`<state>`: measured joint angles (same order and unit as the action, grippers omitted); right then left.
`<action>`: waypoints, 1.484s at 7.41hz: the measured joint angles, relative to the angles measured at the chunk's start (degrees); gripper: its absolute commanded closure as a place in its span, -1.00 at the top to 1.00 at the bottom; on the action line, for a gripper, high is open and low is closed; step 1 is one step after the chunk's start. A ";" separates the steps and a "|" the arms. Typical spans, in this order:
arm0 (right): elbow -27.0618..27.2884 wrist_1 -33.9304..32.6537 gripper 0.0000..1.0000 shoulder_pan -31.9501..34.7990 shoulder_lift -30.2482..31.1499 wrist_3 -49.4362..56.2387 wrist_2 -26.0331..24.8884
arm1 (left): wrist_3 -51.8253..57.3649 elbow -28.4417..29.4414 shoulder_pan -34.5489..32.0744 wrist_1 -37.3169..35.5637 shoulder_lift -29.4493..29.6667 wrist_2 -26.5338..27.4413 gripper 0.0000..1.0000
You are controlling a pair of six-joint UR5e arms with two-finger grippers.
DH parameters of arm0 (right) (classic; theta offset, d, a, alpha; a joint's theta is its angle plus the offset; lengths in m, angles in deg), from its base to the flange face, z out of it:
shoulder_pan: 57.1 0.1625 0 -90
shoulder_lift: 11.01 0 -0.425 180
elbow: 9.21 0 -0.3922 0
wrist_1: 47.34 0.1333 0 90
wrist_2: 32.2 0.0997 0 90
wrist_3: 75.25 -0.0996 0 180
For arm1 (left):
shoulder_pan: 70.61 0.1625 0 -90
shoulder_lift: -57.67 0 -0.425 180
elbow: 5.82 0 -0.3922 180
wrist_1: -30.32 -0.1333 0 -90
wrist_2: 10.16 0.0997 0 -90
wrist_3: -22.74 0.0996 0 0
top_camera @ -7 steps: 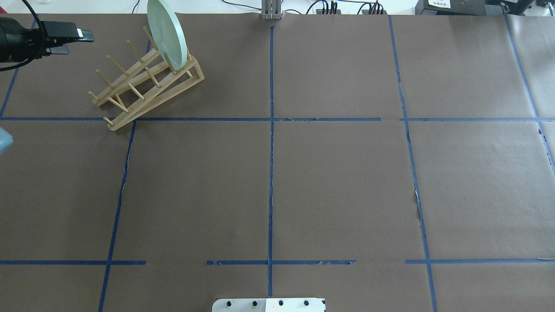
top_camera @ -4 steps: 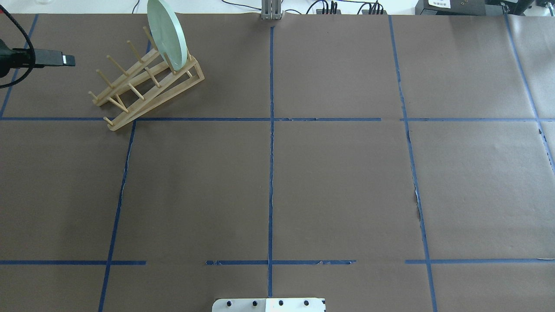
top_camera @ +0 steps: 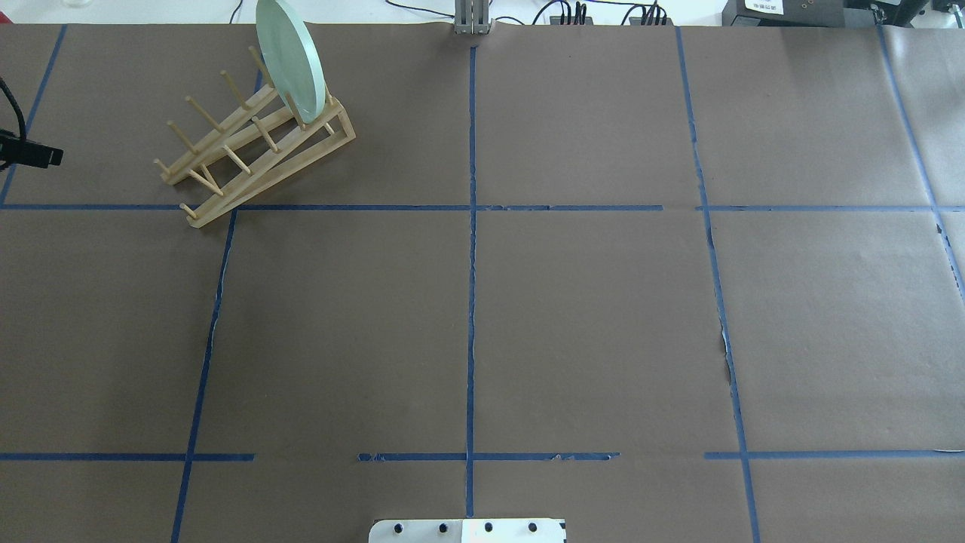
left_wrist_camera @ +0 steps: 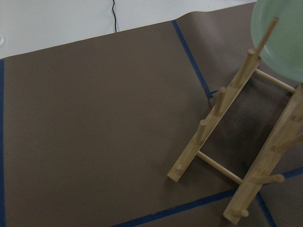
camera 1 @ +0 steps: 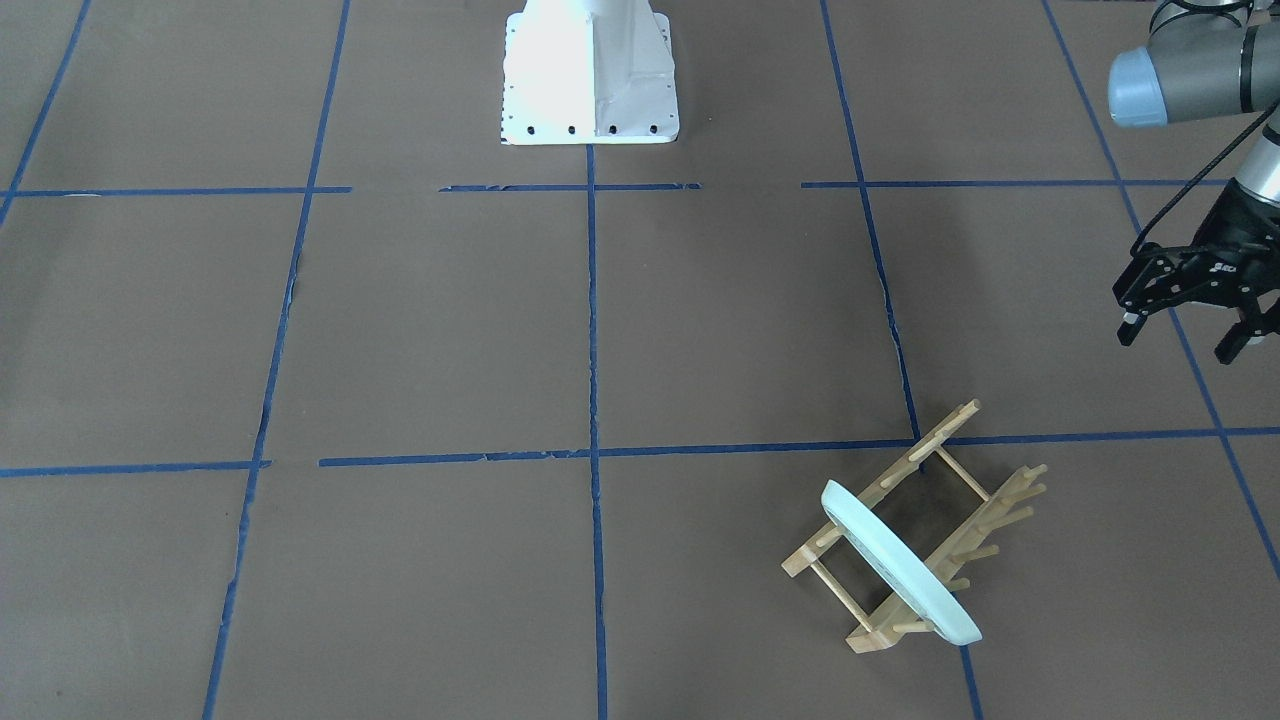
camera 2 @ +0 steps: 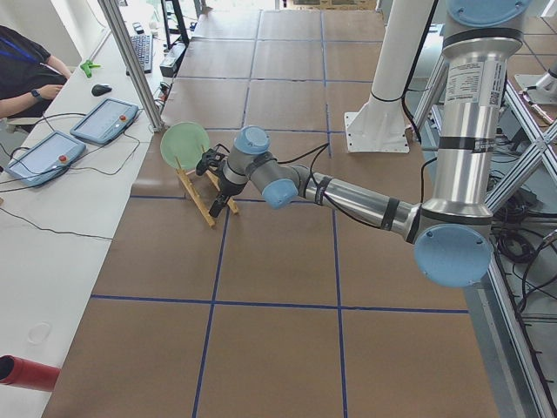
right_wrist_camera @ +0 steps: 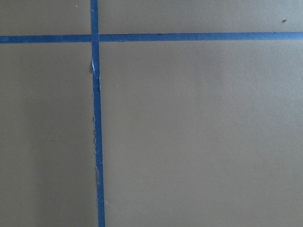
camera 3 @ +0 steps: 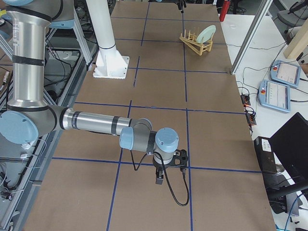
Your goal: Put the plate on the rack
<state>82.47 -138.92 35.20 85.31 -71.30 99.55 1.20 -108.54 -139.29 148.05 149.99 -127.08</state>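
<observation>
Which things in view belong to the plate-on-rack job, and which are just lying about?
Job: plate, standing in the rack; left gripper, open, clear of both.
Lying about: tablets, mouse, red tube on the side bench.

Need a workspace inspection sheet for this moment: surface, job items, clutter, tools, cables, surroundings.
Surface: brown paper table cover with a blue tape grid; paper torn along one tape line.
Job's things: pale mint-green round plate stands on edge, tilted, between pegs at the far end of the light-wood pegged dish rack.
Clutter: nothing seen.
Grippers: left tool open, empty, apart from the rack; right tool over bare paper, open or shut cannot tell.
Cables: black cable loops from the right wrist; more cables at the table's far edge.
Surroundings: seated operator and touch pendants at a side desk.
</observation>
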 measured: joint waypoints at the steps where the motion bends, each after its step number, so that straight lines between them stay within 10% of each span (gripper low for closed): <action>1: 0.00 0.00 1.00 -0.01 0.00 0.00 0.00 | 6.80 0.68 -3.69 -4.69 0.03 -1.26 1.00; 6: 0.00 0.00 1.00 0.02 0.00 0.00 0.00 | 14.73 9.99 -16.87 -19.85 -0.53 -18.91 1.00; 11: 0.00 0.00 1.00 0.04 0.00 0.00 0.00 | 14.77 12.09 -19.81 -24.85 -3.30 -20.58 1.00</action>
<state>82.46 -138.92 35.24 85.32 -71.30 99.55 15.97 -96.45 -159.11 123.20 146.69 -147.66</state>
